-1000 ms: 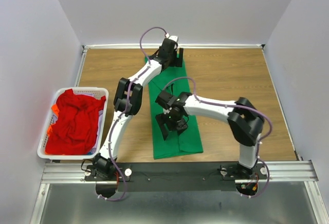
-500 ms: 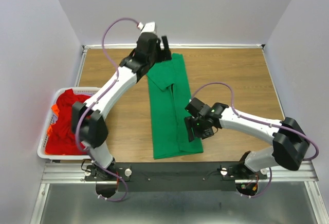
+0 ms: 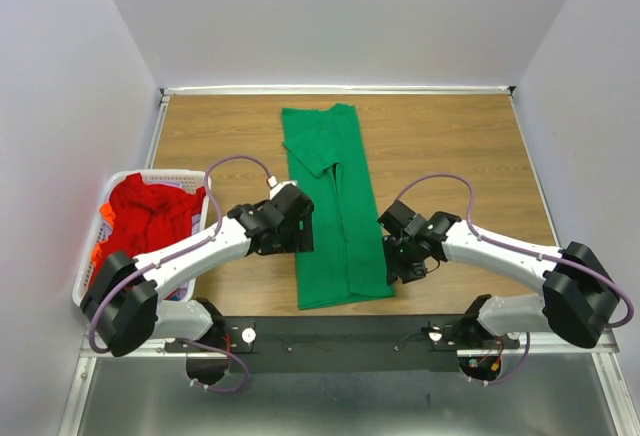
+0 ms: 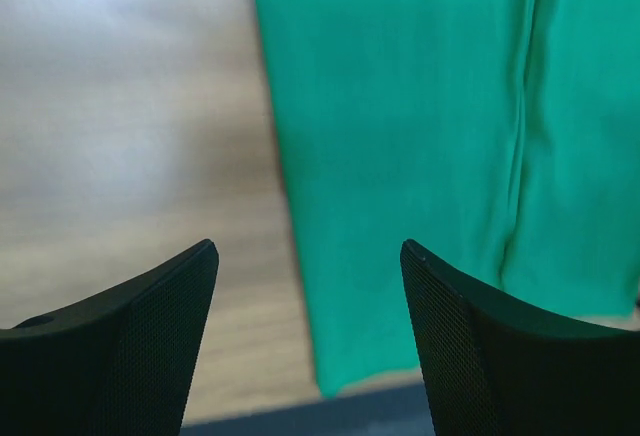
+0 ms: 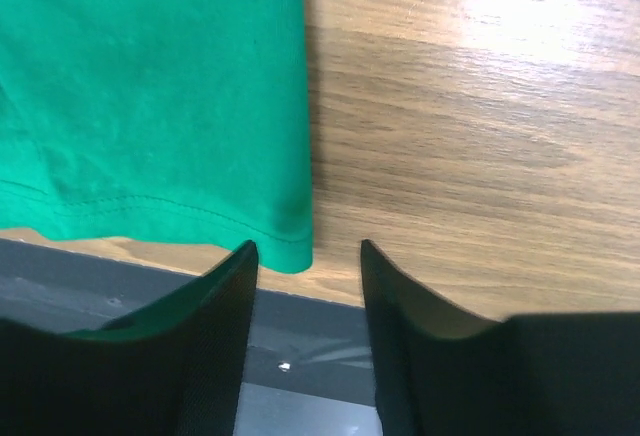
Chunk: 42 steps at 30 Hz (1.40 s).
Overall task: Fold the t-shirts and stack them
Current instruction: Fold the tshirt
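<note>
**A robot test cell, not a home**

Plain white walls (image 3: 340,16) box in a wood-topped bench (image 3: 450,146) at the back and both sides, like a purpose-built enclosure. A metal strip (image 3: 158,126) lines the bench's left edge. Along the near edge runs an aluminium rail (image 3: 340,326) above a black plate (image 3: 340,346). Two white-and-black robot arms are bolted there side by side, the left arm (image 3: 190,253) and the right arm (image 3: 500,249). Purple cables (image 3: 240,160) loop off both. The only household things are laundry. A green shirt (image 3: 335,216) lies flat down the bench's middle, and a white basket (image 3: 160,173) at the left edge holds red shirts (image 3: 145,236).
</note>
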{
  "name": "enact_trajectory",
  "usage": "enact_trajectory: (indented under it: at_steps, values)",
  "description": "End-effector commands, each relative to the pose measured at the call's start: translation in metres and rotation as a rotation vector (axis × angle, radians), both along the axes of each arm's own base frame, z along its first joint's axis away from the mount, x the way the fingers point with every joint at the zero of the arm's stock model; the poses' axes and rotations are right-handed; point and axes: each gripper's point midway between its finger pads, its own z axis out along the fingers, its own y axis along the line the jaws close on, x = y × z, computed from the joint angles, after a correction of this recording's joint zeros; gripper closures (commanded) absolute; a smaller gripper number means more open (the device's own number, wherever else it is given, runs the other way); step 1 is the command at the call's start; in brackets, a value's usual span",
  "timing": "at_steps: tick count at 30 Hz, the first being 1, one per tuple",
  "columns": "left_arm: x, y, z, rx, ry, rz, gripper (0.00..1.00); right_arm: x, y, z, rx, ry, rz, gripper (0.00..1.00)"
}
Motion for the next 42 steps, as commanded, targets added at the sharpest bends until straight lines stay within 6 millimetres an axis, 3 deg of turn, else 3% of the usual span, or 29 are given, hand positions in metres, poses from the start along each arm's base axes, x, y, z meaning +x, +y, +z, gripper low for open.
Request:
enact_trajectory:
  at_steps: [1,7,17,20,24,26,34,42]
  values:
    - [-0.045,-0.015,-0.003,-0.081,0.110,-0.027,0.19,-0.003,0.004,-0.003,0.032,0.020,-0.025,0.53]
    - [-0.084,-0.019,-0.021,-0.083,0.192,-0.084,0.19,-0.010,0.011,-0.012,0.064,0.067,0.003,0.55]
    - [-0.093,-0.025,-0.030,-0.099,0.211,-0.093,0.19,-0.031,-0.003,-0.039,0.023,0.149,0.001,0.56]
    - [-0.095,-0.027,-0.032,-0.102,0.213,-0.095,0.19,-0.034,-0.006,-0.042,0.019,0.152,-0.004,0.68]
    - [-0.101,-0.024,-0.039,-0.089,0.231,-0.088,0.19,-0.033,-0.004,-0.041,0.031,0.147,-0.009,0.92]
    - [-0.103,-0.025,-0.040,-0.091,0.236,-0.084,0.21,-0.032,-0.003,-0.039,0.037,0.145,-0.008,0.99]
    - [-0.112,-0.028,-0.049,-0.064,0.268,-0.085,0.43,-0.028,0.001,-0.035,0.049,0.129,-0.013,0.99]
    - [-0.128,-0.025,-0.058,-0.013,0.316,-0.083,0.48,-0.027,0.005,-0.032,0.064,0.130,-0.012,0.99]
